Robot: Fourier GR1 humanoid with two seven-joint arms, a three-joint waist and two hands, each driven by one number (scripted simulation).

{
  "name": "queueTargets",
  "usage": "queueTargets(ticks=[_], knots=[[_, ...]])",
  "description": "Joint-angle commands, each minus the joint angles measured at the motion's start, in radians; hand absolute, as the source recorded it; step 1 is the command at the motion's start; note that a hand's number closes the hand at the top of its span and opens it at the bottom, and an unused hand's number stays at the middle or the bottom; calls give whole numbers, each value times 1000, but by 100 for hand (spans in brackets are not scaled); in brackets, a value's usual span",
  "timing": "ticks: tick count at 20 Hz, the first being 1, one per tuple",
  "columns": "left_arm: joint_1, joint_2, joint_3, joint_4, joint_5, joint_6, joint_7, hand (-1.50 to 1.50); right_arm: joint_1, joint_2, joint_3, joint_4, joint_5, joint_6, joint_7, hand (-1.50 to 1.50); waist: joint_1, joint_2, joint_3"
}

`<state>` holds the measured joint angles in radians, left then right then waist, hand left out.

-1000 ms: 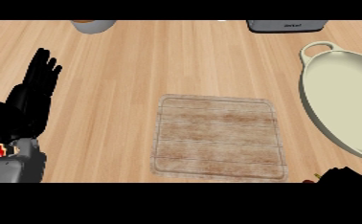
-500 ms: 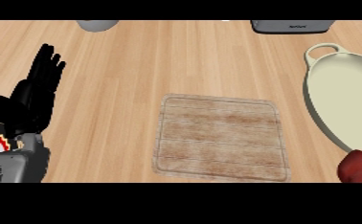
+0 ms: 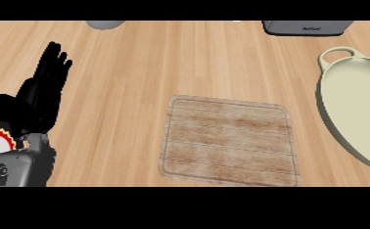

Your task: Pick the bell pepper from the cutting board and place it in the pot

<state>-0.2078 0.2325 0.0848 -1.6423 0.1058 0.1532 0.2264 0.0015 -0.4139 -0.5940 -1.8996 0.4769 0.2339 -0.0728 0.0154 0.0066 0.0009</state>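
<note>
A wooden counter [image 3: 180, 61] is carrying a cutting board [image 3: 230, 142] and, to the right, a cream pot [image 3: 348, 101]. A grey object [image 3: 106, 24] and a dark appliance [image 3: 303, 27] are sitting at its far edge.

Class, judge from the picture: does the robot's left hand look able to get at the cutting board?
Probably yes. The left hand rests open at the view's left, and only wooden counter lies between it and the cutting board, so nothing seems to block the way.
</note>
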Motion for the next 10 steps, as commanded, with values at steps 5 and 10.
queueTargets(ticks=[5, 10], knots=[[-17, -17, -6, 49, -22, 1, -25, 0, -198, -73, 77, 505, 255, -281, -219, 150, 4, 0, 0], [-15, -7, -4, -24, -24, 8, 45, 0, -296, -110, 86, 802, 256, -311, -303, 150, 3, -3, 1]])
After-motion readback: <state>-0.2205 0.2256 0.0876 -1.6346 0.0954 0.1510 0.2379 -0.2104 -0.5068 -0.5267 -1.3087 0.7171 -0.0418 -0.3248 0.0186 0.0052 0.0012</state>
